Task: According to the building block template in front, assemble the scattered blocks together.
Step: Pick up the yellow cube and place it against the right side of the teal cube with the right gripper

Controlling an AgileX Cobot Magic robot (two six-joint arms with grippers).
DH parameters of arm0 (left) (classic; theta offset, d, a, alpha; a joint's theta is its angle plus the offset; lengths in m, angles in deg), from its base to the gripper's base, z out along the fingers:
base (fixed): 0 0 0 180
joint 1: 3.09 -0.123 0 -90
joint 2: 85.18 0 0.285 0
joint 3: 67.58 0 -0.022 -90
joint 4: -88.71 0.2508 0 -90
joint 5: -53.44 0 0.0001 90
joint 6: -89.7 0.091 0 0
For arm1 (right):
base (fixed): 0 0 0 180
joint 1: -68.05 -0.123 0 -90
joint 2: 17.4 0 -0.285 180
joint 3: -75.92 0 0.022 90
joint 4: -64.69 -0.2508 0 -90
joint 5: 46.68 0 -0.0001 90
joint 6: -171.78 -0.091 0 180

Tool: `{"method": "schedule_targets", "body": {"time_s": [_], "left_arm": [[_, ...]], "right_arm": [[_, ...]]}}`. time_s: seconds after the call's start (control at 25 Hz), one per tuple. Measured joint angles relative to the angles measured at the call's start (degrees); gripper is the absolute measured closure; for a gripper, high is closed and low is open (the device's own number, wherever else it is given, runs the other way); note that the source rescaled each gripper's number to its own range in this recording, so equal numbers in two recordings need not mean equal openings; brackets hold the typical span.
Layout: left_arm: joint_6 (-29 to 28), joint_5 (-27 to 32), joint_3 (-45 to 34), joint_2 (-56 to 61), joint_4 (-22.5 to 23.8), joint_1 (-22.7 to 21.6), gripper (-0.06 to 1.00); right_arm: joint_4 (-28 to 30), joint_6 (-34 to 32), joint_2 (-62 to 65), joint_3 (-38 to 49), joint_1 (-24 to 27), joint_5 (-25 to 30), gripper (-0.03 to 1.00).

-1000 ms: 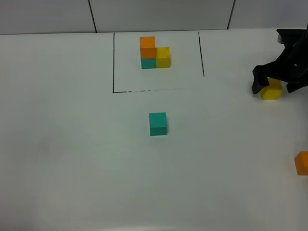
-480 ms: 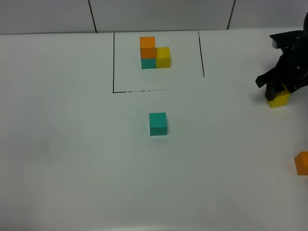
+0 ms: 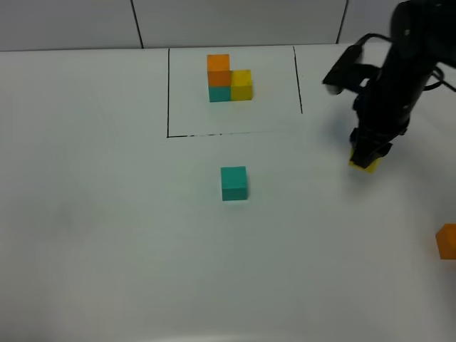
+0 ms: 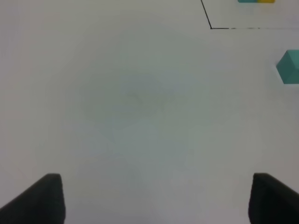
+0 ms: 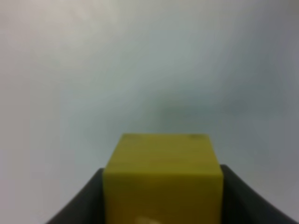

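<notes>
At right, the right gripper point(image 3: 370, 151) pinches the yellow cube point(image 3: 364, 166). The left gripper point(image 4: 153, 198) has its jaws wide apart, empty. The teal cube point(image 3: 234, 183) sits mid-frame.

the right hand point(image 3: 370, 152) grips the yellow cube point(image 3: 364, 165) right of the outlined template point(image 3: 229, 80); the teal cube point(image 3: 234, 183) sits on the desk point(image 3: 107, 235), the orange cube point(image 3: 447, 241) at the right edge.
</notes>
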State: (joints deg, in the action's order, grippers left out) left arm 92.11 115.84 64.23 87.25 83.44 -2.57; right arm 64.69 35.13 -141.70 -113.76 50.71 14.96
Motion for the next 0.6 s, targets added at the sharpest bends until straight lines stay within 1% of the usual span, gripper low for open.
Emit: {"method": "schedule_targets", "body": {"time_s": [0.16, 0.32, 0.44, 0.6], "left_arm": [[0.0, 0.0, 0.0, 0.0, 0.0, 0.0, 0.12], [0.0, 0.0, 0.0, 0.0, 0.0, 0.0, 0.12], [0.0, 0.0, 0.0, 0.0, 0.0, 0.0, 0.12], [0.0, 0.0, 0.0, 0.0, 0.0, 0.0, 0.12]], "right_arm": [[0.8, 2.1, 0.0, 0.0, -6.9, 0.5, 0.96], [0.8, 6.3, -0.7, 0.0, -11.5, -1.8, 0.96], [0.0, 9.4, -1.2, 0.0, -13.6, -4.4, 0.96], [-1.7, 12.2, -1.7, 0.0, -14.4, -7.6, 0.96]]}}
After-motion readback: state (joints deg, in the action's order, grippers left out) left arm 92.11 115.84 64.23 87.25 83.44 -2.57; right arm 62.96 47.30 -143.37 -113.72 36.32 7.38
